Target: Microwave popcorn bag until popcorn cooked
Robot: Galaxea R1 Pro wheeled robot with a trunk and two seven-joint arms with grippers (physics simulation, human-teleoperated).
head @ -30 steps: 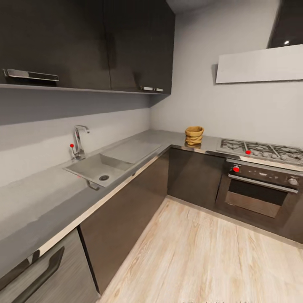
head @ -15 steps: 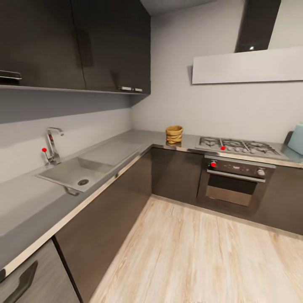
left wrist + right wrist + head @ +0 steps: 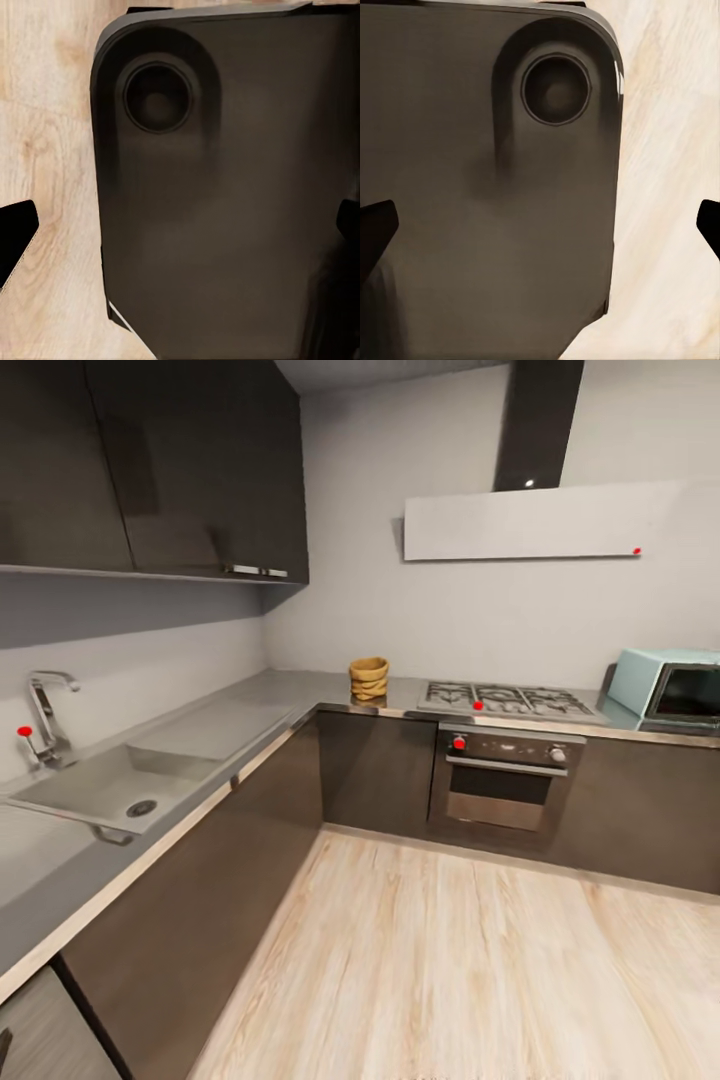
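The countertop wraps the corner. At three o'clock on it sits the microwave; near twelve, left of the hob, stands the popcorn bag. Both wrist views show dark fingertips spread wide over the robot's base.

The bag is a small tan-brown wrinkled sack with a rolled rim, standing upright on the grey steel tabletop, just left of the hob. The microwave, pale mint-blue with a dark glass door, shut, stands on the tabletop right of the hob, well apart from the bag.
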